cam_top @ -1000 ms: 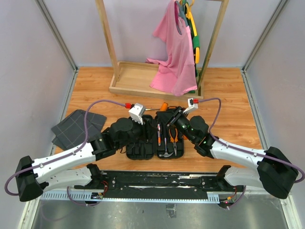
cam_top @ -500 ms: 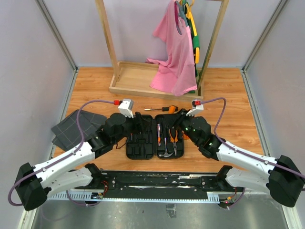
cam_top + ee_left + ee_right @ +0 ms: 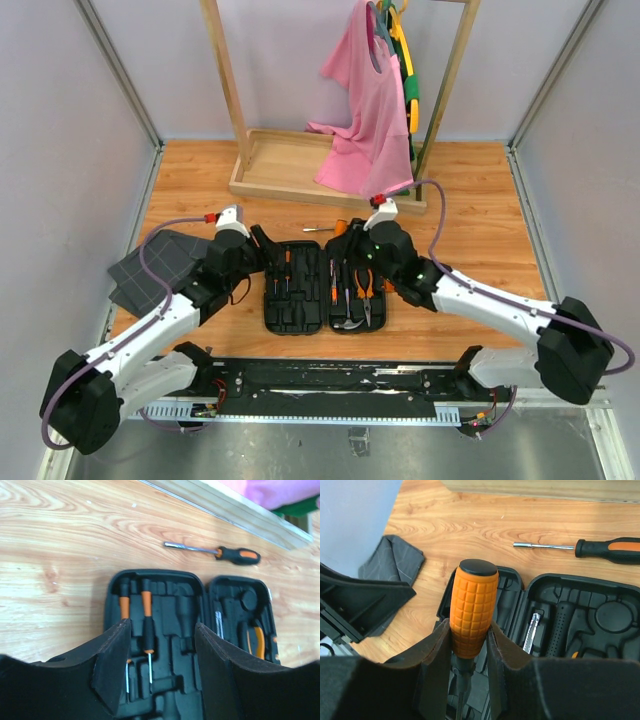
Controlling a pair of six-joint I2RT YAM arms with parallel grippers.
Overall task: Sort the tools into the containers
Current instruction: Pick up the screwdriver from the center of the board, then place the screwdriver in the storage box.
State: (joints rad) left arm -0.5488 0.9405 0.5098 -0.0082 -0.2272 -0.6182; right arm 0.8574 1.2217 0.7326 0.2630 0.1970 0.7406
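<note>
I've got the right gripper [image 3: 469, 630] clamped on an orange screwdriver [image 3: 473, 607] over the open tool case [image 3: 612, 615]; left gripper [image 3: 162, 630] sits jaws apart, empty, above it. Spare screwdriver [image 3: 225, 554] lies on the tabletop [image 3: 60, 540] beyond.

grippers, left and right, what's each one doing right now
Left gripper: open, holding nothing.
Right gripper: closed on an orange-handled screwdriver.

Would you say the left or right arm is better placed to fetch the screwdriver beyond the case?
Probably left: the left gripper is open and empty, whereas the right gripper is clamped on an orange-handled tool.
</note>
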